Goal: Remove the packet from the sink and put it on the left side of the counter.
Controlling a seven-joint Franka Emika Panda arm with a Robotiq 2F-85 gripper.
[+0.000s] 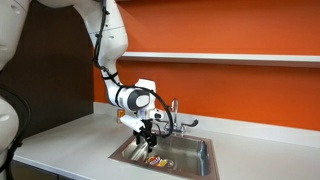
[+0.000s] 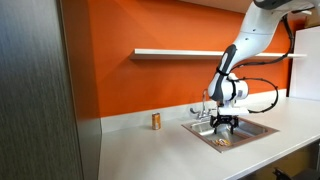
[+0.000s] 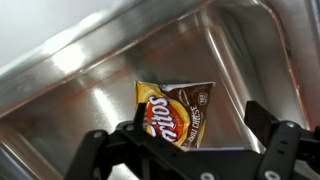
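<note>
The packet (image 3: 172,112) is a small orange, red and dark brown chip bag. It lies flat on the floor of the stainless-steel sink (image 3: 70,90). My gripper (image 3: 180,140) is open, with one finger on each side of the packet and well above it. In both exterior views the gripper (image 1: 148,135) (image 2: 225,125) hangs above the sink (image 1: 195,150) (image 2: 258,131) over the packet (image 1: 155,159) (image 2: 222,141). The light-grey counter (image 1: 60,150) (image 2: 150,150) runs around the sink.
A chrome faucet (image 1: 175,112) (image 2: 205,106) stands at the sink's back edge, close to the arm. A small orange-gold can (image 2: 156,121) stands on the counter by the orange wall. A white shelf (image 2: 190,52) runs above.
</note>
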